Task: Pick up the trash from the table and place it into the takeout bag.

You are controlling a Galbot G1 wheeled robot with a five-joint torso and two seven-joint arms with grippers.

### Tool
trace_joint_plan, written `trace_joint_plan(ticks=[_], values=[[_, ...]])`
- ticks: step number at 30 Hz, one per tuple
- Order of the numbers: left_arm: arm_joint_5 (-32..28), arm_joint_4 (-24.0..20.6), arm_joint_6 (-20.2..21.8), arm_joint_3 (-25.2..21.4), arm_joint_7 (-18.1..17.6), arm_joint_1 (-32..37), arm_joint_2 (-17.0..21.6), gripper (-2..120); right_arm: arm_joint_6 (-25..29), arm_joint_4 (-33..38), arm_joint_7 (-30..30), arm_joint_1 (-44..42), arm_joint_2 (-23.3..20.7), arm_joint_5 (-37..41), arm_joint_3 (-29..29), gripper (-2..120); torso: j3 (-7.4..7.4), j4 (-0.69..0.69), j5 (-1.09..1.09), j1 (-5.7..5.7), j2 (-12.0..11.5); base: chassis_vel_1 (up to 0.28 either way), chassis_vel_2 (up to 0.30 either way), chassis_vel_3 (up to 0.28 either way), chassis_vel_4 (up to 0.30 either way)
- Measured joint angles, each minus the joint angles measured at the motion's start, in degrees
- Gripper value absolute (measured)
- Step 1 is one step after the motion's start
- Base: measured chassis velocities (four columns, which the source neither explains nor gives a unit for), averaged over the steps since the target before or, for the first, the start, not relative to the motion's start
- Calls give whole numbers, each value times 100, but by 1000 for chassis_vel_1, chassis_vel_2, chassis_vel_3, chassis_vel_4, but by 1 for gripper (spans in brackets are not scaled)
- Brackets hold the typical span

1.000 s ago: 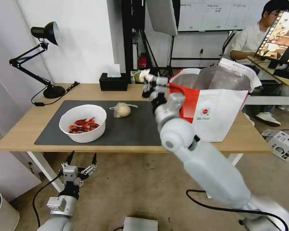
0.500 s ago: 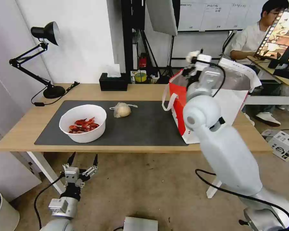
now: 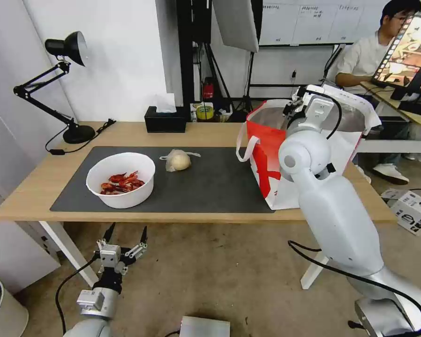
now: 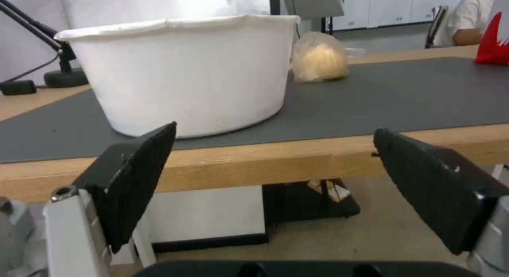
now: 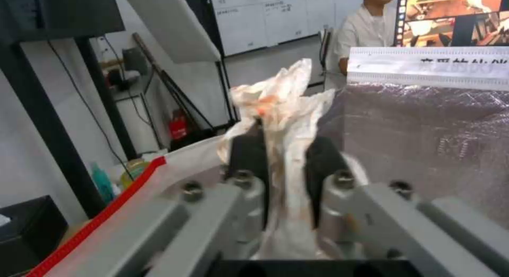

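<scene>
A crumpled white tissue (image 5: 281,106) with orange stains is pinched in my right gripper (image 5: 286,161), which is starting to open. That gripper (image 3: 298,104) hangs over the open mouth of the takeout bag (image 3: 271,140), against its silver foil lining (image 5: 424,141). On the table's (image 3: 126,133) dark grey mat (image 3: 210,182) stand a white bowl of red crayfish shells (image 3: 120,179) and a beige bun in a clear bag (image 3: 177,161). My left gripper (image 3: 124,238) is open in front of the table's front edge (image 4: 318,153), facing the bowl (image 4: 185,70) and the bun (image 4: 318,62).
A black desk lamp (image 3: 65,84) and a black tissue box (image 3: 165,122) stand along the table's back. Tripods and a light panel stand behind the table. Cardboard boxes (image 3: 411,210) lie on the floor at the right, and a grey bin (image 3: 0,304) sits at the lower left.
My right arm has swung from the mat's right end to over the bag's mouth, carrying the tissue. The left gripper has shifted slightly right in front of the table.
</scene>
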Motion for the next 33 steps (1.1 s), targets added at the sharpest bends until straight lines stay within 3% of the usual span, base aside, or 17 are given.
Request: trace_joint_plan(ticks=[9, 11, 13, 16, 18, 20, 21, 23, 24, 27, 28, 30, 33], values=[[0, 18, -2, 18, 0, -14, -3, 100, 1, 34, -16, -43, -16, 42, 19, 44, 0, 0, 0, 0, 0, 0, 0, 0, 0], [0, 19, -1, 18, -2, -18, -1, 100, 37, 48, -58, -59, -30, 44, 21, 57, 0, 0, 0, 0, 0, 0, 0, 0, 0], [0, 19, -2, 18, -1, -20, 2, 100, 151, 57, -154, -64, -33, 48, 21, 60, 0, 0, 0, 0, 0, 0, 0, 0, 0], [0, 16, -2, 11, -4, -21, 9, 100, 941, 208, -932, -115, -66, 216, 9, 75, 0, 0, 0, 0, 0, 0, 0, 0, 0], [0, 15, -2, 9, -4, -21, 10, 100, 1104, 280, -1180, -142, -79, 286, 5, 78, 0, 0, 0, 0, 0, 0, 0, 0, 0], [-1, 8, -2, 0, -4, -21, 13, 100, 1498, 520, -2058, -286, -149, 458, 8, 88, 0, 1, -1, 0, 0, 0, 0, 0, 0], [-1, 8, -2, 0, -4, -21, 13, 100, 1498, 520, -2058, -286, -149, 458, 8, 88, 0, 1, -1, 0, 0, 0, 0, 0, 0], [-1, -6, -2, -8, -4, -15, 16, 100, 1847, 770, -3014, -484, -281, 574, 21, 98, 0, 0, 0, 0, 0, 0, 0, 0, 0], [-1, -6, -2, -8, -4, -15, 16, 100, 1847, 770, -3014, -484, -281, 574, 21, 98, 0, 0, 0, 0, 0, 0, 0, 0, 0], [-3, -22, -2, -15, -5, -5, 20, 100, 2103, 1070, -4358, -868, -564, 585, 170, 100, 0, 1, 1, 0, 0, 0, 0, 0, 0], [-3, -22, -2, -15, -5, -5, 20, 100, 2103, 1070, -4358, -868, -564, 585, 170, 100, 0, 1, 1, 0, 0, 0, 0, 0, 0], [-4, -31, -2, -15, -5, 1, 22, 100, 2166, 1332, -5146, -1328, -911, 439, 403, 100, 0, 0, 1, 0, 0, 0, 0, 0, 0], [-4, -32, -2, 2, -5, -8, 36, 100, 2170, 1590, -5393, -1797, -1210, 305, 604, 100, 0, 0, 3, 0, 0, 0, 0, 0, 0]])
